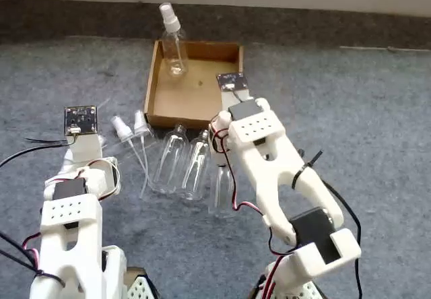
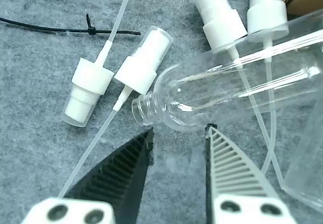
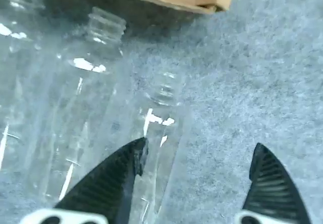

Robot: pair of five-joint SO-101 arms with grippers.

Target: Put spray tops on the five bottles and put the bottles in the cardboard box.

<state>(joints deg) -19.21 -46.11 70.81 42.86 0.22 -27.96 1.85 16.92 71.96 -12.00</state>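
Clear bottle point(image 2: 194, 95) lying uncapped, neck threaded.

The left gripper point(image 2: 179, 129) hangs open just short of a capless clear bottle point(image 2: 212, 98) lying on the counter point(image 2: 40, 143). Four white spray tops point(image 2: 144, 62) lie beside it.

Left gripper point(image 2: 179, 129) fingers apart, right gripper point(image 3: 200, 146) fingers wide apart

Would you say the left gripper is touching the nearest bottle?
Cannot tell: the left wrist view shows the left gripper open, tips ending beside the bottle; height unclear.
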